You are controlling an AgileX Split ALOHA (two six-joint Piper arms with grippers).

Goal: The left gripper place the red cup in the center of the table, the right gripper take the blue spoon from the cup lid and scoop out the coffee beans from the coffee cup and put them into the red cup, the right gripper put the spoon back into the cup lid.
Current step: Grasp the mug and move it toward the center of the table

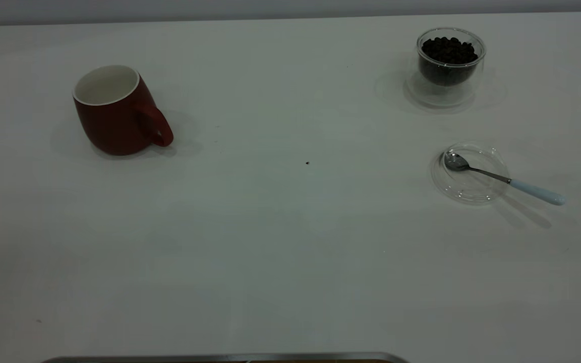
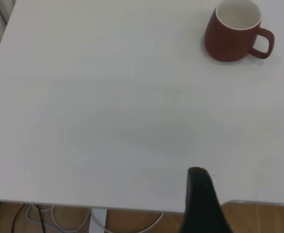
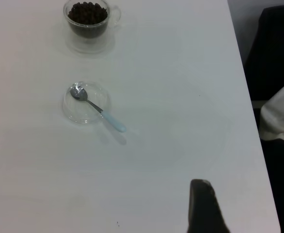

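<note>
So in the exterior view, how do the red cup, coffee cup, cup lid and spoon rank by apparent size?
1. red cup, clearly largest.
2. coffee cup and cup lid: about equally wide; the cup is taller but sits farther back, so I won't rank them.
3. spoon: longest across, but thinnest and smallest in bulk.

Dark-red cup (image 1: 114, 113) with white inside, pale-blue-handled spoon (image 1: 507, 179), near-black beans (image 1: 448, 49), white table (image 1: 270, 242).

Matt white counter (image 1: 270, 252) carrying a red cup (image 1: 114, 113) of glazed ceramic, dark red outside and smooth white inside. Coffee cup (image 1: 447, 65) and cup lid (image 1: 469, 189) of clear, glossy glass; coffee beans (image 1: 449, 49) dark. Blue spoon (image 1: 502, 178) with polished metal bowl and smooth pale-blue handle.
</note>
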